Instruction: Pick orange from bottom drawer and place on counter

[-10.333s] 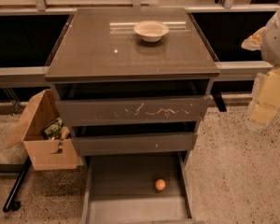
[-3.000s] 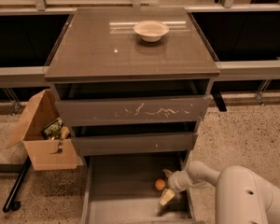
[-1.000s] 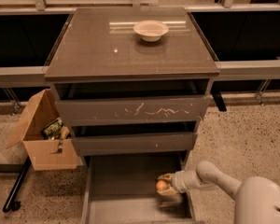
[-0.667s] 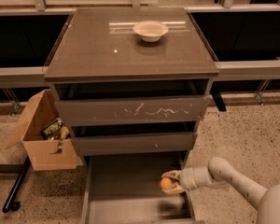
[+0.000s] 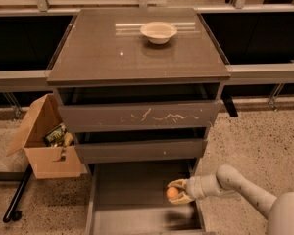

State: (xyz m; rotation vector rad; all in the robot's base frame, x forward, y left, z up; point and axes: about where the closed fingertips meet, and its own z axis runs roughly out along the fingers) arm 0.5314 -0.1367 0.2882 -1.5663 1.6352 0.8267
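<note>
The orange (image 5: 172, 193) is a small round fruit held between the two fingers of my gripper (image 5: 176, 192), above the right side of the open bottom drawer (image 5: 122, 195). The gripper is shut on it, lifted off the drawer's grey floor. My arm reaches in from the lower right. The counter (image 5: 108, 48), the glossy grey-brown top of the cabinet, lies well above at the top of the view.
A cream-white bowl (image 5: 158, 32) sits on the counter's far side. The scratched top drawer (image 5: 137, 115) and the middle drawer (image 5: 139, 150) stick out slightly above the bottom one. An open cardboard box (image 5: 46, 143) with items stands on the floor to the left.
The gripper closed on the orange on the drawer floor and has lifted it a little, now moving slightly left, away from the right wall of the drawer.
</note>
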